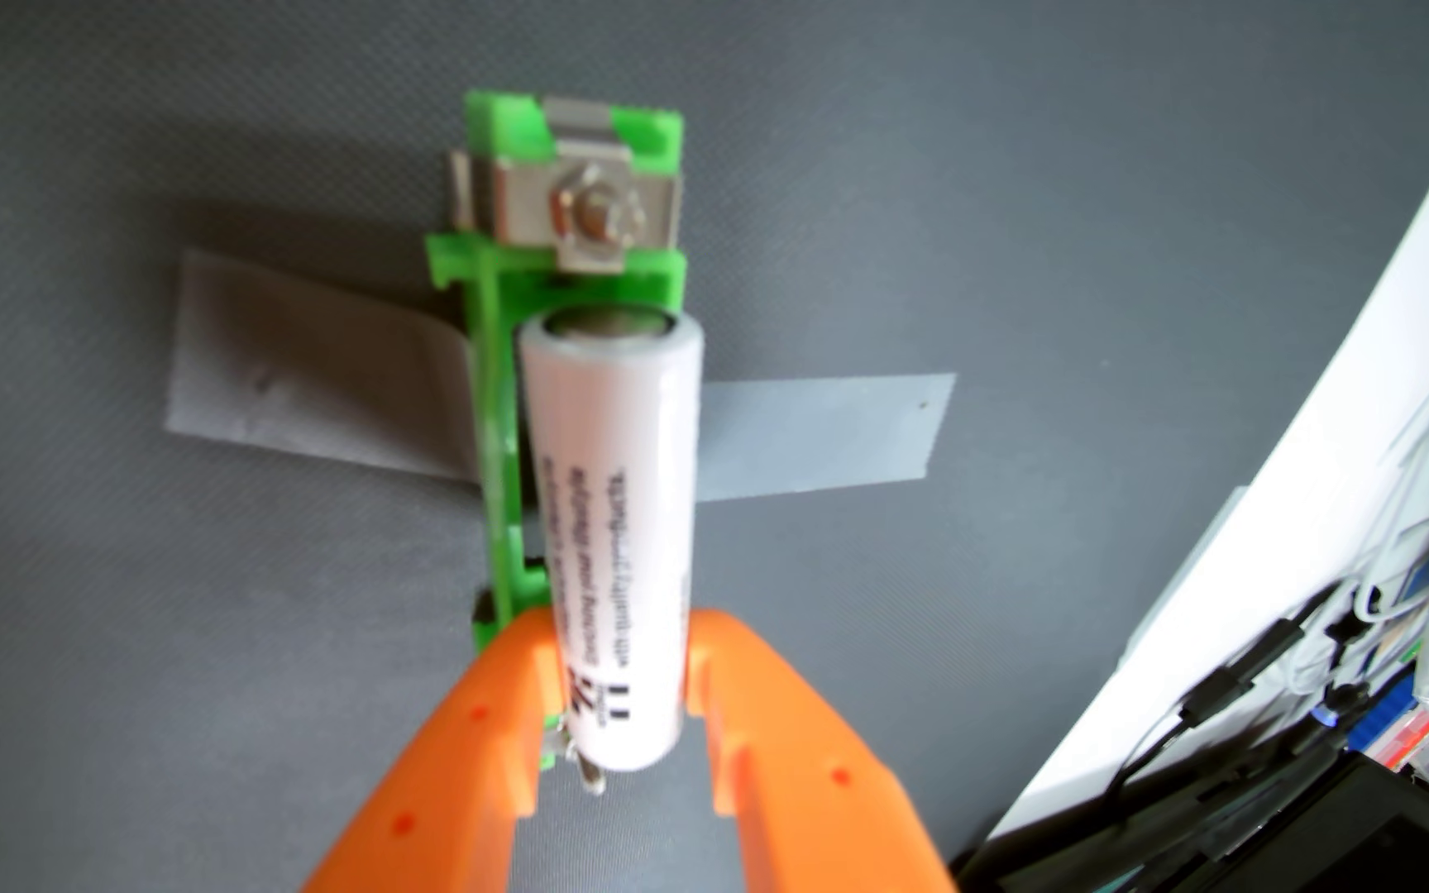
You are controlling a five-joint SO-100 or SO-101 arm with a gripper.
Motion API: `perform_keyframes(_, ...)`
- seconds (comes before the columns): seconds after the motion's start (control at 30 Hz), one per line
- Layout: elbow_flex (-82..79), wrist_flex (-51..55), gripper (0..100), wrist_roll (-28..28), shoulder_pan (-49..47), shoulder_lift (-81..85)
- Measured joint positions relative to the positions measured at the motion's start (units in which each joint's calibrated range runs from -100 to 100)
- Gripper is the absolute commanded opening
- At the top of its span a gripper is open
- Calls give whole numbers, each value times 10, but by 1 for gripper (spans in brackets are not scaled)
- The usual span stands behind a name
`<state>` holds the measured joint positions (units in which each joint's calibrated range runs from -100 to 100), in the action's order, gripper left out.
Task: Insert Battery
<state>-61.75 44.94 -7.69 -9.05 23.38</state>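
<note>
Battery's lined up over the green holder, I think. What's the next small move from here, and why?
Probably ease the battery straight down into the green holder. The orange end effector grips its near end, and it lies along the holder's length, its far end just short of the metal contact. It appears to ride above the cradle, slightly right of the left rail, so nudge left while lowering.

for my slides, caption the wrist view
Orange gripper holds a white battery over a green holder taped to a grey mat.

Battery [612, 532] has dark print along its side, reading bottom to top, partly too blurred to read.
</note>
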Motion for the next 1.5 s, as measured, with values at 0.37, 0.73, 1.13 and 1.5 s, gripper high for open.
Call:
perform_keyframes(0.37,-9,-3,3,0,0,0)
perform_keyframes(0.73,-15,-4,27,0,0,3)
perform_keyframes(1.13,-16,1,27,-3,-7,4)
perform_keyframes(1.5,81,126,15,0,-9,4)
